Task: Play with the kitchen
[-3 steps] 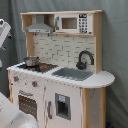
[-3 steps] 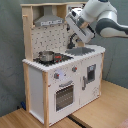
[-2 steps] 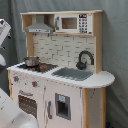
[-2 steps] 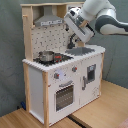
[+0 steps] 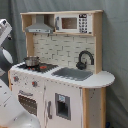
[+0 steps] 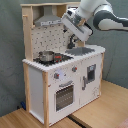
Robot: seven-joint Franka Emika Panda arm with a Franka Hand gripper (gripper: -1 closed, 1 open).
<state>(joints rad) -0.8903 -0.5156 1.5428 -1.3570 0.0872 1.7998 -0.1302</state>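
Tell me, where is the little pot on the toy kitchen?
The little pot sits on the hob at the first exterior view's left end of the kitchen counter, under the hood; the sink is on its other side.

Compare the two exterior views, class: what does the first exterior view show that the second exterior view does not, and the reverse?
Only the first exterior view shows the microwave, the black tap and the whole grey sink. Only the second exterior view shows the arm reaching in front of the kitchen's upper shelf, and the wooden floor. Both exterior views show the pot on the hob, the hood and the oven door.
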